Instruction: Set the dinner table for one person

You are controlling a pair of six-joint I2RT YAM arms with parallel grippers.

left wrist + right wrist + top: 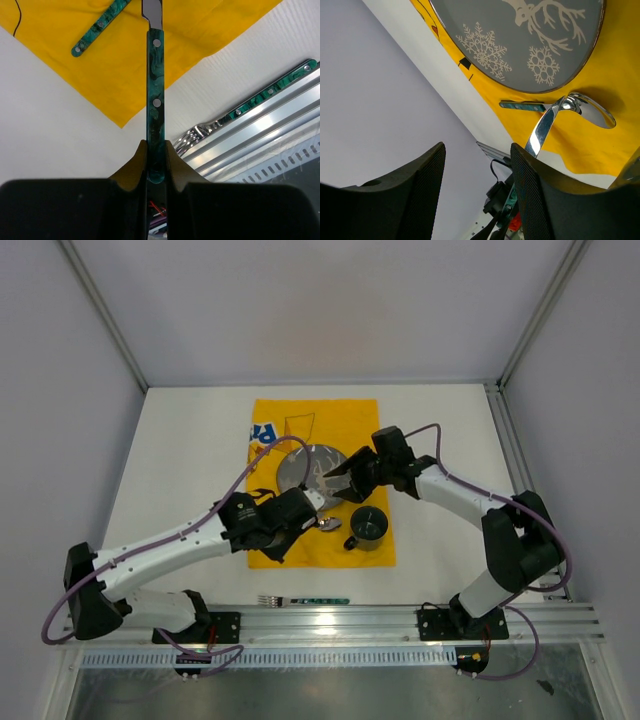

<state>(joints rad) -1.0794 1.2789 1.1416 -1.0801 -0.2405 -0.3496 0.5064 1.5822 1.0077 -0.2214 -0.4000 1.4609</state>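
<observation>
Left fingers are pinching shut on the green-handled knife, low in the frame's middle. Right fingers are standing half open, holding nothing, over the grey plate. White worktop is lying mid-frame under the yellow cloth.

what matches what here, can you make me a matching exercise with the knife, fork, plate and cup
1 knife
2 fork
3 plate
4 cup

a on the bare table beside the rail
b grey with snowflakes, on the yellow cloth
c clamped in the left claw
d dark, on the cloth near its right edge

Pairs: 1-c, 2-a, 3-b, 4-d
</observation>
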